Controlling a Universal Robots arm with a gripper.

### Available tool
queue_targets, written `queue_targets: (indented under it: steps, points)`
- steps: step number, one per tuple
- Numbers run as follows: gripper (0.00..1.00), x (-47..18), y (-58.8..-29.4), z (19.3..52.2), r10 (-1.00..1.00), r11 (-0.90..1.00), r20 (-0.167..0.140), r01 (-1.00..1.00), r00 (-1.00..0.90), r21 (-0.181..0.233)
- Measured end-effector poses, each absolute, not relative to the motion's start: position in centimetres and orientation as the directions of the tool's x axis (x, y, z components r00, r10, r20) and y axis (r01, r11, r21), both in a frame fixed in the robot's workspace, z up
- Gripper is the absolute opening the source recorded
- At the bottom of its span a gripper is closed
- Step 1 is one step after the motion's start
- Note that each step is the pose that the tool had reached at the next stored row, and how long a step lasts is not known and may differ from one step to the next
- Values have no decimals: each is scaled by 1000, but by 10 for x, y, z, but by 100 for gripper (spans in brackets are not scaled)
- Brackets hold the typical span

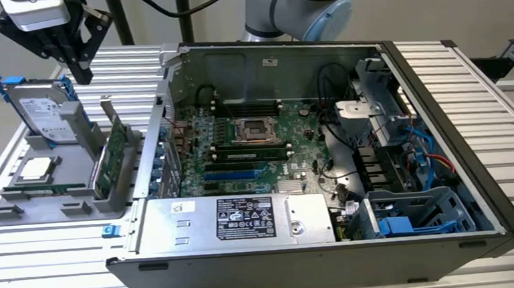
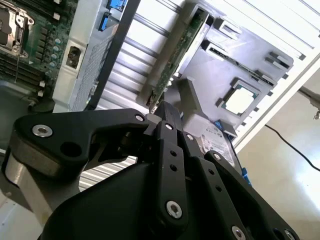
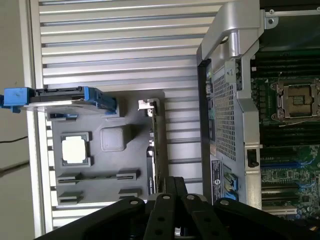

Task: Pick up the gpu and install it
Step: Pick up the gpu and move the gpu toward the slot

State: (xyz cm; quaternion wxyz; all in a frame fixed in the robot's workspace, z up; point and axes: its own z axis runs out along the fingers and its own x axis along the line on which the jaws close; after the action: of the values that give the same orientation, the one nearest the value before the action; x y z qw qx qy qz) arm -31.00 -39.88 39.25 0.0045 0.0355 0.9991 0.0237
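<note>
I count one gripper (image 1: 83, 73), one gpu (image 1: 117, 152), one hard drive (image 1: 45, 111), one loose processor chip (image 1: 35, 169), one grey holder tray (image 1: 28, 201) and one open computer case (image 1: 292, 276), all on the ribbed table (image 1: 477, 90).

The gripper hangs in the air at the far end of the tray, on the exterior view's left. Its fingers are drawn together with nothing between them; both wrist views show the tips meeting (image 2: 162, 107) (image 3: 172, 181). It touches nothing.

The gpu (image 3: 156, 145) stands on edge in a slot on the tray, on the side next to the case, with its silver bracket at the far end. Its green edge (image 2: 180, 55) runs beyond the fingertips in the second wrist view.

The hard drive (image 3: 55, 95) stands upright in its blue frame on the tray, to the exterior view's left of the gpu, with a grey post between them. The chip (image 3: 75, 149) lies flat in its pocket nearer the front.

For room, the card's top edge is open to the air. On its right side only a narrow strip of bare table separates the tray from the case's silver wall (image 3: 225, 100). The space on the card's left is narrower, as far as the post. The case lies on its side with its top face open, so the motherboard (image 1: 239, 145) can be reached from above. The power supply (image 1: 235, 219) sits along its near edge.
</note>
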Motion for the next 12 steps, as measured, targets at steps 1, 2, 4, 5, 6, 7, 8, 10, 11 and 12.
queue_targets:
  steps: [1,2,4,5,6,7,8,10,11,12]
  points:
    - [0,-311,-399,393,71,996,-7,71,-997,48]
    - [0,-312,-399,393,71,996,-7,71,-997,48]
    - [0,-314,-399,393,71,996,-7,71,-997,48]
    - [0,-315,-399,393,71,996,-7,71,-997,48]
    - [0,-316,-399,393,71,996,-7,71,-997,48]
    - [0,-317,-399,393,71,996,-7,71,-997,48]
    - [0,-318,-399,393,71,996,-7,71,-997,48]
    - [0,-320,-399,393,71,996,-7,71,-997,48]
    - [0,-321,-399,393,71,996,-7,71,-997,48]
    - [0,-322,-399,393,71,996,-7,71,-997,48]
